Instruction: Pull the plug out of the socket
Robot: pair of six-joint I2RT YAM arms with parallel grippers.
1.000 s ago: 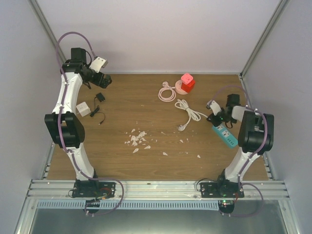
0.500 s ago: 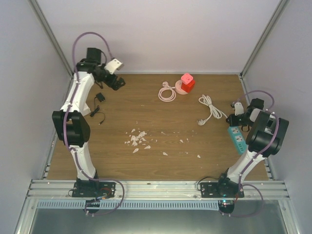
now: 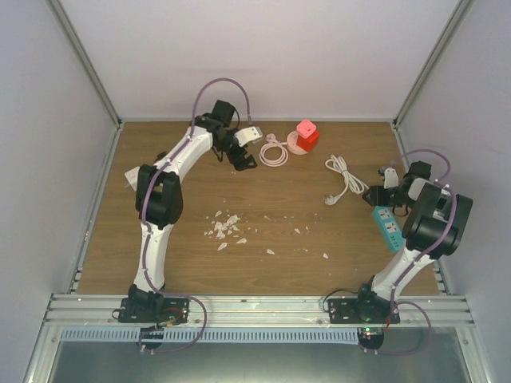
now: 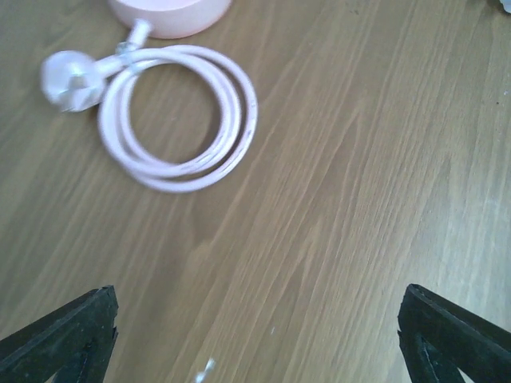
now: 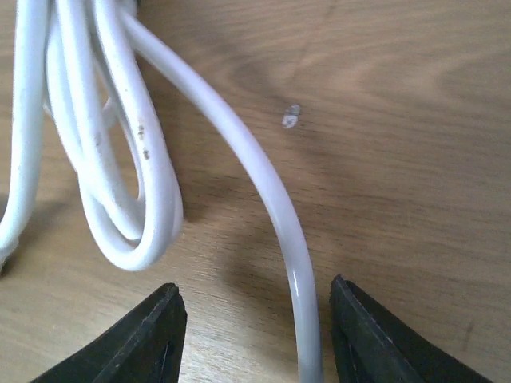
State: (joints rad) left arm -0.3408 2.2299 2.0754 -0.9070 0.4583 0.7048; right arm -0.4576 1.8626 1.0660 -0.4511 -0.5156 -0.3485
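The red cube plug (image 3: 307, 132) is seen seated upright on the round pink socket base (image 3: 296, 144) at the far middle of the counter (image 3: 184, 255). This pair is judged to be the task's own, though the joint itself is too small to be made out. The base's pink cord (image 4: 180, 179) is coiled just beside it, with the end plug (image 4: 68, 80) lying loose.

The left pincer (image 3: 238, 154) is poised just beside the coil, its 2 fingers wide apart and nothing between them. The right pincer (image 5: 255, 335) is also apart, low over the counter near the teal power strip (image 3: 389, 227). The white cable (image 5: 294, 239) runs between its fingers (image 5: 152, 335) but is not clamped.

The cube is expected to be light, rigid and smooth-sided, so it should be taken across 2 opposite flat faces, low enough that slipping is avoided. The base is likely light too and may be lifted along with the cube unless it is pinned down. A straight upward pull is advised, and the soft cord should not be used as a handle.
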